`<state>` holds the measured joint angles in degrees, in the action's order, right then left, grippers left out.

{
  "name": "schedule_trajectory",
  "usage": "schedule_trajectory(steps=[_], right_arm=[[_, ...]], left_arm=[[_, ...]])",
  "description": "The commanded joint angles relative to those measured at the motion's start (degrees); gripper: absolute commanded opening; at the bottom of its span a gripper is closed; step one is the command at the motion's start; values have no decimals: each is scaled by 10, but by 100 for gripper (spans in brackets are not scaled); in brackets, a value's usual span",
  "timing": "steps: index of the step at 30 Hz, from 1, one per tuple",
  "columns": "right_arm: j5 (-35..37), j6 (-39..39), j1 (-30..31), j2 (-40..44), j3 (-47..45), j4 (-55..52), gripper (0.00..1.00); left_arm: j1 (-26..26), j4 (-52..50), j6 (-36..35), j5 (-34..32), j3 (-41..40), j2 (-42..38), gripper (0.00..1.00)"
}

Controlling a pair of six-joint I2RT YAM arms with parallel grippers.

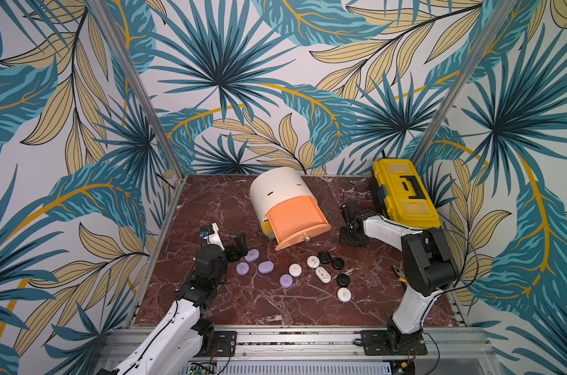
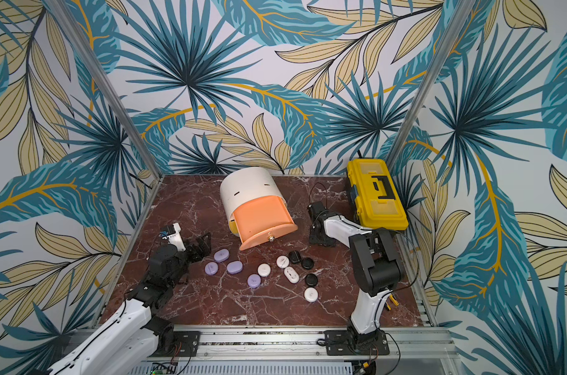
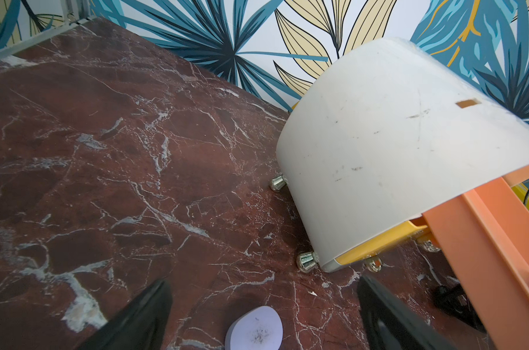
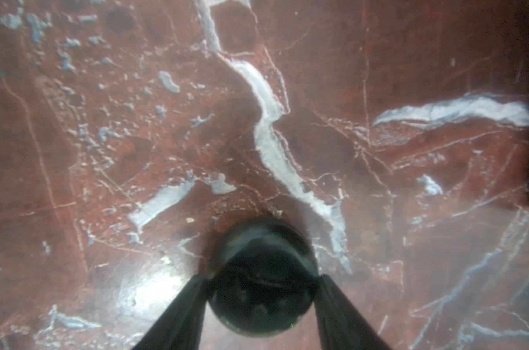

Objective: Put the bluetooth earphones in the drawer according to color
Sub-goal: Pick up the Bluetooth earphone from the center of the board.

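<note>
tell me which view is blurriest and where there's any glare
Right wrist view: soft and hazy throughout, the black case smeared, a white glare patch on the marble table. Left wrist view: sharp, the lilac case cropped at the frame edge. Both top views: crisp, evenly lit, faint shadows only.

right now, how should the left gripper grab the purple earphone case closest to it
Pinch the lilac case across its narrower width, straight down from above. It lies flat on the marble table, so likely only its rounded edge offers purchase; the open left gripper has a finger to each side of it in the wrist view.
</note>
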<state>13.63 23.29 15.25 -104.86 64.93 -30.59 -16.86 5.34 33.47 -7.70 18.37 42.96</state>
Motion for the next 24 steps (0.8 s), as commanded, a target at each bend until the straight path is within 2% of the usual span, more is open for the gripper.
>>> schedule_trajectory(steps=[1, 8, 12, 19, 24], right_arm=[[-5, -10, -6, -16, 11, -19, 59], [-7, -13, -7, -8, 10, -28, 50], [-7, -19, -8, 19, 7, -43, 50], [-31, -33, -5, 104, 7, -77, 50], [-48, -41, 11, 170, 39, -123, 50]], left_arm=[[3, 13, -3, 6, -4, -10, 100], [3, 13, -4, 7, -4, -12, 100], [3, 14, -5, 10, -4, -11, 100], [3, 13, -5, 12, -4, -16, 100], [3, 12, -6, 11, -5, -21, 100]])
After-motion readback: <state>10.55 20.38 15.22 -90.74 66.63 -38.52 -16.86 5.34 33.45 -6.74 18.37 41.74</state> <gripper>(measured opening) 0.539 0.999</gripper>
